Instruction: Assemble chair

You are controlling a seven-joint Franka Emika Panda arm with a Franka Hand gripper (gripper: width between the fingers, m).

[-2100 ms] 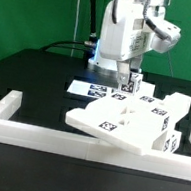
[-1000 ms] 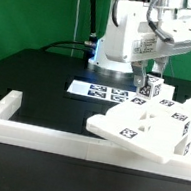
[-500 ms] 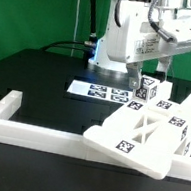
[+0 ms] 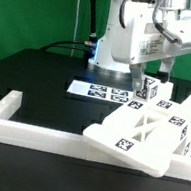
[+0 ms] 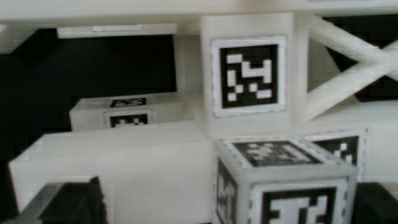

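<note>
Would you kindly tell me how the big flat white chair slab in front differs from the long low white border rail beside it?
The flat white chair slab bears black-and-white square tags; the low white border rail has none. The slab is a broad panel, the rail a narrow L-shaped bar. The slab sits tilted with its front edge lying over the rail, whereas the rail lies flat on the black table. Both are matte white.

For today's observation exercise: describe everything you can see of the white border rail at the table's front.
The border rail is a long, low, matte white bar, untagged, lying flat on the black table. At the exterior view's left it turns a corner and runs backward. The tagged chair slab overhangs its middle and right part there.
</note>
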